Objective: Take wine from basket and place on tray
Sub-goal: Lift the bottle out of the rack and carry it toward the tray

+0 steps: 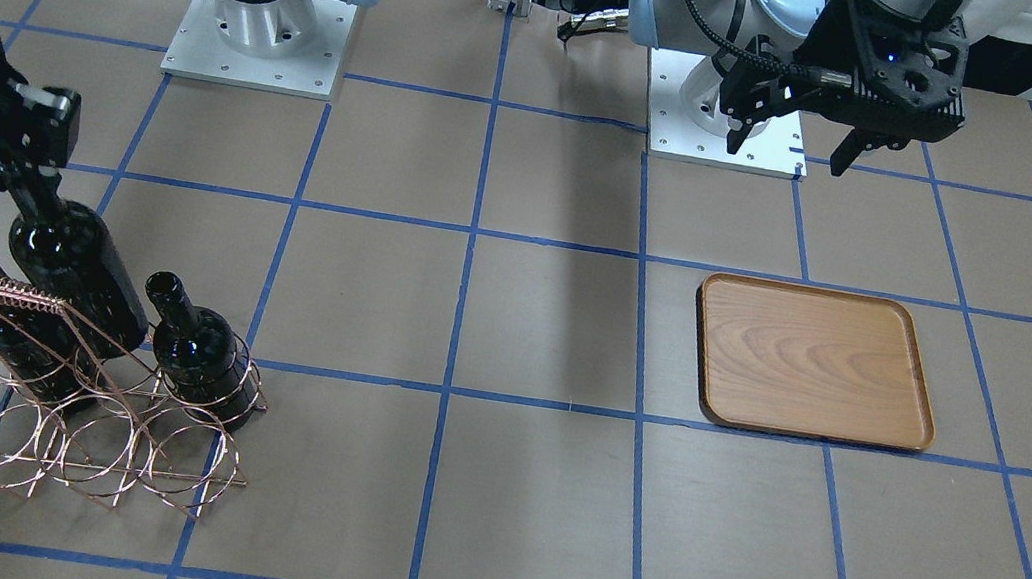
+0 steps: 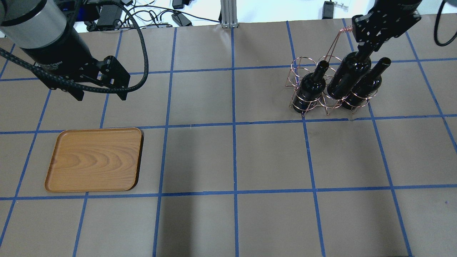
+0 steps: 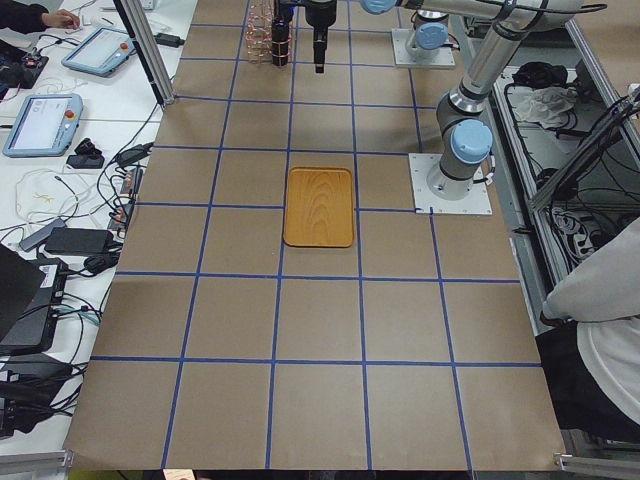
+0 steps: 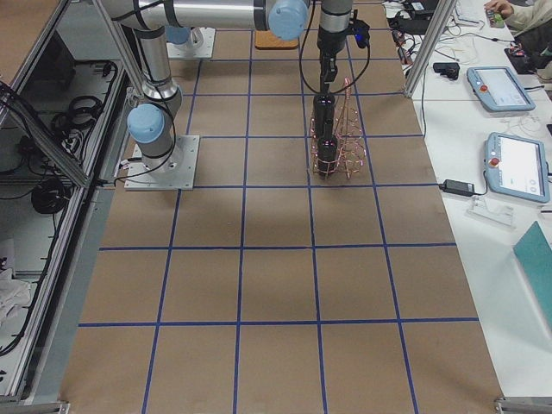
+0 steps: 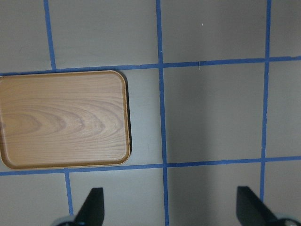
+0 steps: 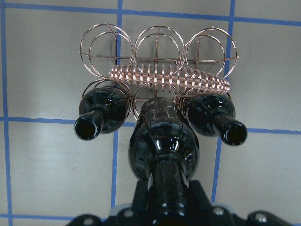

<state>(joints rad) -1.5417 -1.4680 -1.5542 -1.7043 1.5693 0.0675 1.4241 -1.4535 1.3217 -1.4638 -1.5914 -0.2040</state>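
- Right gripper: fingers clamped on the neck of the wine, one on each side of it. The wrist view shows the neck running straight down between them, glass touching both.
- Wine: the middle bottle of three, held neck up over the basket. Its shoulder stands higher than those of its neighbours. The base is down among the wire of the middle ring. I cannot tell whether it has cleared the wire.
- Other bottles: seated in the outer rings on either side of the wine, just beside it, mouths open.
- Basket: on the table on the robot's right side. Its coiled handle runs across just beyond the three bottles, in the wrist view.
- Tray: flat on the table on the robot's left side, well apart from the basket, nothing on it.
- Left gripper: fingers spread wide with nothing between them. It hangs above the table beside the tray, touching nothing.
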